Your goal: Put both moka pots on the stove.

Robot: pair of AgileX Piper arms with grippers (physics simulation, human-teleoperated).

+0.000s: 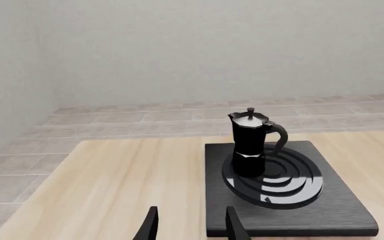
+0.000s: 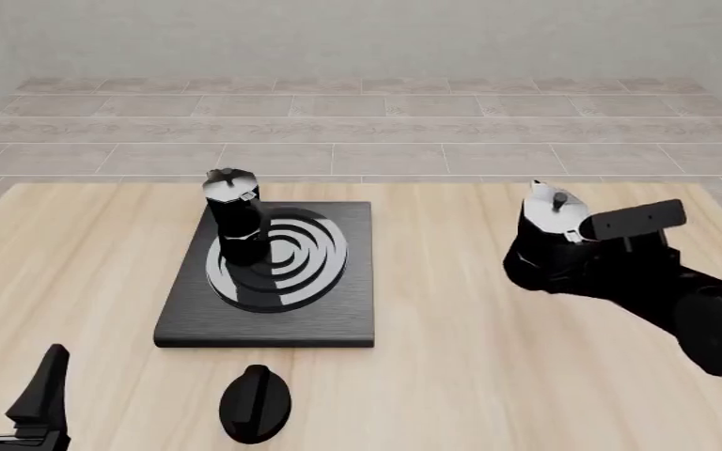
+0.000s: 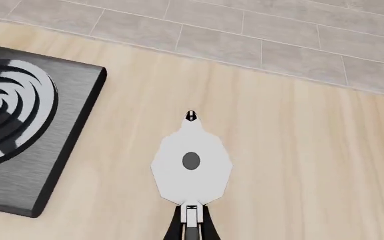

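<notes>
One moka pot (image 2: 233,214) stands upright on the rings at the left of the stove (image 2: 336,315), also seen in the left wrist view as moka pot (image 1: 251,145) on stove (image 1: 312,215). The other moka pot (image 2: 552,224) is right of the stove over the table. My right gripper (image 2: 583,248) is shut on its handle side. From above, this pot's silver lid (image 3: 190,162) shows, with the right gripper (image 3: 190,226) at the handle. Its base is hidden. My left gripper (image 2: 7,378) is open near the table's front left corner, and in its own view the left gripper (image 1: 192,227) holds nothing.
A low black oval knob (image 2: 256,402) lies on the wooden table (image 2: 462,376) just in front of the stove. The stove edge (image 3: 65,150) lies beside the held pot. Tiled floor lies beyond the table's far edge.
</notes>
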